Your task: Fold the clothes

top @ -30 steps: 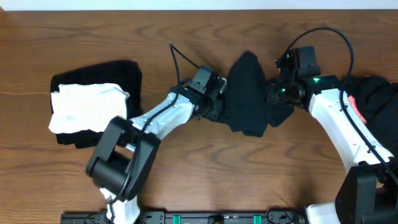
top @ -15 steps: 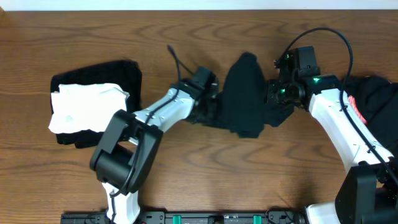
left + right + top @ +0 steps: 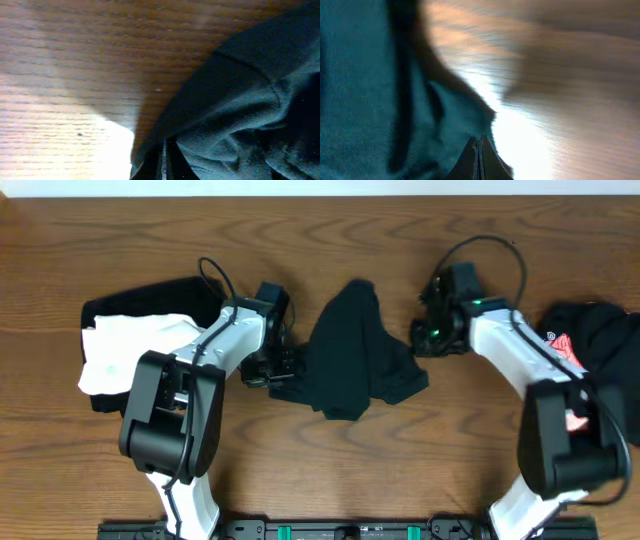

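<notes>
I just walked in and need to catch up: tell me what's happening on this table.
Both arms are working on one black garment mid-table. The left gripper and right gripper each pinch an opposite edge of it; it lies bunched, not yet folded. A white garment sits on folded black cloth at the left, and a dark clothes pile waits at the right.

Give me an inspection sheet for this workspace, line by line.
Surface: wooden table, nothing spilled.
Job's things: black garment crumpled at centre; white cloth stacked on black cloth at left; dark clothes pile at right.
Clutter: nothing seen.
Grippers: left gripper and right gripper each shut on the black garment's edge.
Cables: black cable looping above the right arm; another above the left.
Surroundings: black rail along the near edge.
</notes>
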Action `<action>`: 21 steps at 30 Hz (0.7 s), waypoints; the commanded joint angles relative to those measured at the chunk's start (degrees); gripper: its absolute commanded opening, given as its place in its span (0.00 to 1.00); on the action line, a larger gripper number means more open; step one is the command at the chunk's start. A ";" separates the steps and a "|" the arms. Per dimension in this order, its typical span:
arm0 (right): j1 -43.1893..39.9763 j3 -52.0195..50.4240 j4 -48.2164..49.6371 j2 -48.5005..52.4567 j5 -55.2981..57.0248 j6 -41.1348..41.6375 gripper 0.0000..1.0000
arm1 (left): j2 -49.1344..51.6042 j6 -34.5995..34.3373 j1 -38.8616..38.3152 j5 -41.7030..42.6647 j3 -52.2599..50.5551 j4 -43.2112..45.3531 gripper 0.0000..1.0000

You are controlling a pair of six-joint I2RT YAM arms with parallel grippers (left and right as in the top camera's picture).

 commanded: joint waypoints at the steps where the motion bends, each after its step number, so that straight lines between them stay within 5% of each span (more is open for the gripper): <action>1: 2.97 -0.37 0.76 2.12 -6.19 -6.03 0.02 | 1.05 -0.63 0.44 -5.46 -2.58 -0.24 0.06; 11: 4.48 -0.37 -1.62 8.61 17.94 7.87 0.01 | 0.11 -0.61 0.46 -5.49 -2.58 -0.55 0.06; 21: -8.48 -0.31 -4.63 12.26 21.73 12.52 0.01 | 0.02 0.74 0.50 -5.53 -2.58 -2.03 0.06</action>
